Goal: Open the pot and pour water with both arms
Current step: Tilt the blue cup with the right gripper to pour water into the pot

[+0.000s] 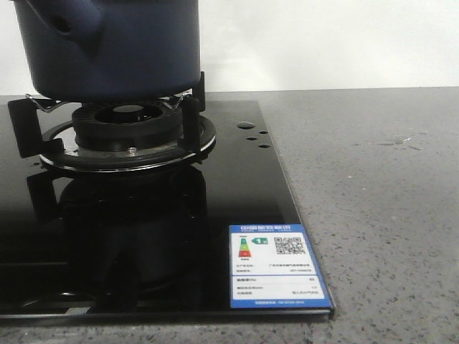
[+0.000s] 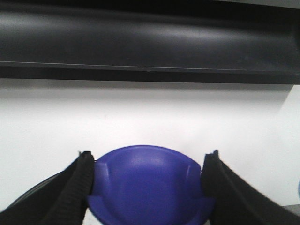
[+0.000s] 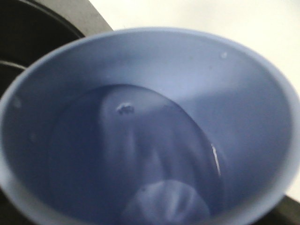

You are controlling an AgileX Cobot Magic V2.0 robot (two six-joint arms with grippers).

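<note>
The dark navy pot (image 1: 107,50) stands on the gas burner (image 1: 129,122) at the back left, its stubby hollow handle (image 1: 68,25) facing the camera. Its top is cut off by the front view's edge. My left gripper (image 2: 147,187) is shut on a blue domed lid knob (image 2: 150,178), black fingers (image 2: 77,185) pressed against both sides, in front of a white wall. A pale blue cup (image 3: 262,103) with water (image 3: 140,154) inside fills the right wrist view. Dark finger edges (image 3: 291,212) show past its rim, hugging the cup.
A glossy black glass cooktop (image 1: 244,186) with a blue energy label (image 1: 276,265) lies on a grey speckled counter (image 1: 373,201). Black pan supports (image 1: 192,107) ring the burner. A dark hood edge (image 2: 150,42) runs above the left gripper. Neither arm shows in the front view.
</note>
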